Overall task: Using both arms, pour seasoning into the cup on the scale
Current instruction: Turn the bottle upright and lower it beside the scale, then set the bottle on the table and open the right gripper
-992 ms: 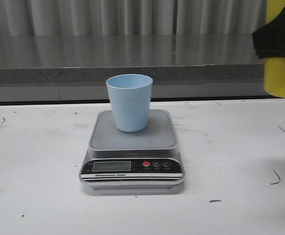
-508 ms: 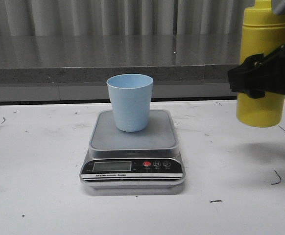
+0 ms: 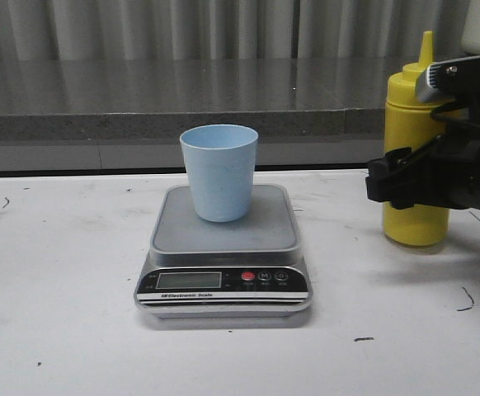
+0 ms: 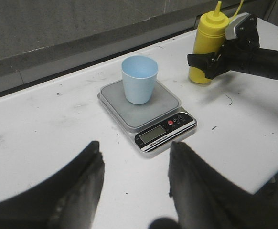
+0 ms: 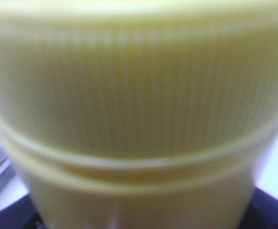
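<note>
The light blue cup (image 3: 218, 173) (image 4: 139, 80) stands upright on the platform of the silver-grey scale (image 3: 223, 235) (image 4: 155, 112) at mid-table. To the right of the scale, the yellow seasoning bottle (image 3: 405, 115) (image 4: 207, 40) stands upright with its base on the table. My right gripper (image 3: 382, 185) (image 4: 201, 63) is shut around the bottle's body. The bottle (image 5: 139, 95) fills the right wrist view and hides the fingers there. My left gripper (image 4: 135, 147) hovers open and empty above the table, on the near side of the scale. It is outside the front view.
The white table (image 3: 58, 289) carries small dark scuff marks. A grey stone ledge (image 3: 141, 124) and a pale curtain run along the back behind the table. The right arm's black links stretch in from the right edge.
The right gripper has brought the bottle down and leftward from the upper right corner; it now stands on the table beside the scale. Cup and scale have not moved.
</note>
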You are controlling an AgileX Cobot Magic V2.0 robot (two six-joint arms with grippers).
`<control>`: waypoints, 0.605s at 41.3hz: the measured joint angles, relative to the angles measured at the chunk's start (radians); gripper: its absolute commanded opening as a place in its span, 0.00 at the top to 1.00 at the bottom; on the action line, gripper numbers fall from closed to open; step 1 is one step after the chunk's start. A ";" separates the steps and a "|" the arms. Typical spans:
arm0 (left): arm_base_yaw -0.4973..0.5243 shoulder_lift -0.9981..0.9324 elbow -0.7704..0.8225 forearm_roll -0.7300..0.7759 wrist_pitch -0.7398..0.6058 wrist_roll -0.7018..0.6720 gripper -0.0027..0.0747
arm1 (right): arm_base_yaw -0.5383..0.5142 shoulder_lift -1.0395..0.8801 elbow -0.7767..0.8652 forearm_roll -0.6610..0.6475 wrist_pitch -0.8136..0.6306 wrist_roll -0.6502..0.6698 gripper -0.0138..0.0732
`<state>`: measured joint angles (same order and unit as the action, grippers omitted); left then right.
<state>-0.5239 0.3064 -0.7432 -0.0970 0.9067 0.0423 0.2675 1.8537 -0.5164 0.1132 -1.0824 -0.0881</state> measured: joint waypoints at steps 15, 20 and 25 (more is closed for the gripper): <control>0.000 0.000 0.000 0.000 0.000 0.000 0.56 | -0.001 0.056 -0.036 0.024 -0.033 0.002 0.14; 0.000 0.000 0.000 0.000 0.000 0.000 0.56 | -0.002 0.056 -0.036 0.031 -0.046 0.006 0.09; 0.000 0.000 0.000 0.000 0.000 0.000 0.56 | -0.002 0.054 -0.016 0.031 -0.051 0.006 0.09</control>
<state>-0.5239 0.3064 -0.7432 -0.0970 0.9067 0.0423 0.2651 1.9079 -0.5329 0.1442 -1.1338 -0.0825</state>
